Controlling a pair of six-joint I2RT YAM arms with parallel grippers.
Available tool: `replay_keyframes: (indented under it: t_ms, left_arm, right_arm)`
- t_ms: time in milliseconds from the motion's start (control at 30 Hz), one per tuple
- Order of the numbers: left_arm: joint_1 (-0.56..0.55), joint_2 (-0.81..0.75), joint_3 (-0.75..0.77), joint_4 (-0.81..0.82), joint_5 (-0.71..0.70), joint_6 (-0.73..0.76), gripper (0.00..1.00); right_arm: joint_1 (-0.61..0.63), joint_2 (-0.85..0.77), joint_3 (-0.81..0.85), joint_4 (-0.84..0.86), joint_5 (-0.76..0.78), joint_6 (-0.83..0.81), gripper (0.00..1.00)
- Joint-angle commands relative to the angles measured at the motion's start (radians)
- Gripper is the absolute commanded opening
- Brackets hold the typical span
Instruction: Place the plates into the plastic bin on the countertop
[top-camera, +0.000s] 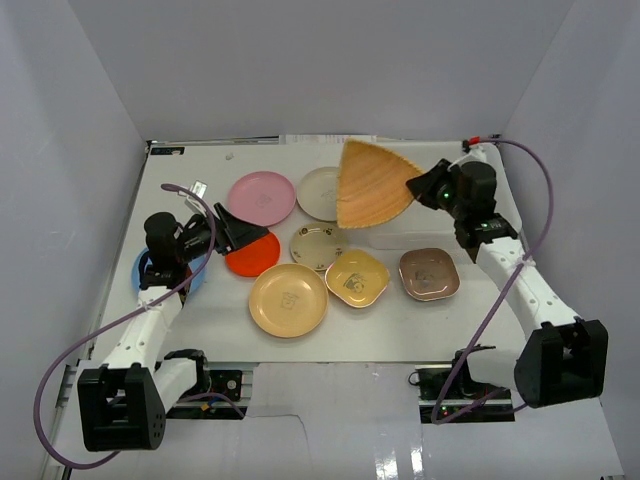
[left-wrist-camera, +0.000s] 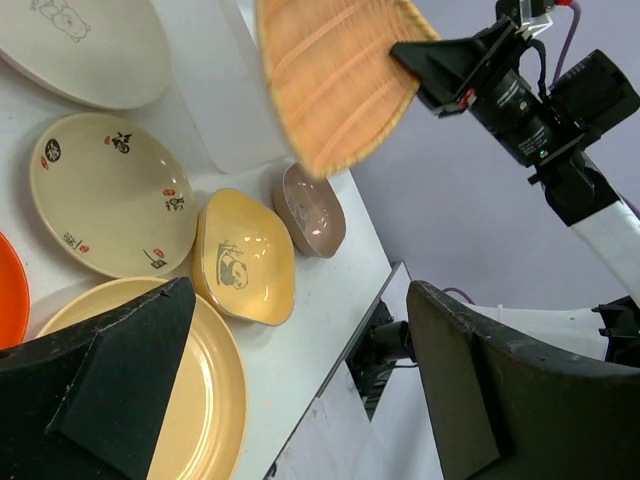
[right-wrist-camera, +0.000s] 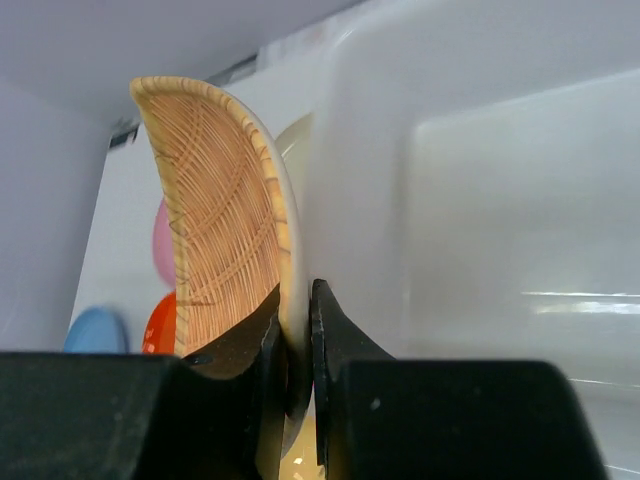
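the right gripper (top-camera: 414, 188) is closed on the rim of the orange-tan patterned plate (top-camera: 372, 184) and holds it lifted and tilted near the far right corner of the worktop (top-camera: 400, 322). in the right wrist view this plate stands on edge just beside the wall of the plastic bin (right-wrist-camera: 480, 200). from above the bin is white on white and hard to make out.

the left gripper (top-camera: 236, 231) has its jaws wide apart with nothing between them. it is over the orange-red plate (top-camera: 256, 258) toward the left edge and partly covers it. the blue plate (right-wrist-camera: 97, 330) is mostly hidden under the left arm.

no brand or readable writing shows. the yellow rounded-square plate (left-wrist-camera: 243, 262) carries a small panda drawing. the marked cream plate (left-wrist-camera: 110, 190) has red and black signs too small to read, and the tan-yellow plate (top-camera: 288, 299) has a faint print i cannot make out.

the plain cream plate (top-camera: 318, 192) at the far edge is partly hidden behind the lifted plate, beside the pink plate (top-camera: 262, 198). the pinkish-brown plate (top-camera: 429, 273) lies toward the right edge.
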Motion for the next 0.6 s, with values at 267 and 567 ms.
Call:
replay_keyframes:
  t_ms: [267,567]
  left_arm:
    - [-0.036,-0.028,0.009,-0.025,0.073,-0.003,0.98]
    - [-0.037,-0.024,0.012,-0.025,0.067,-0.007,0.98]
  right_arm:
    - [-0.425,0.013,0.006,0.030,-0.009,0.012,0.08]
    - [-0.435,0.182,0.080,-0.008,-0.036,-0.077,0.08]
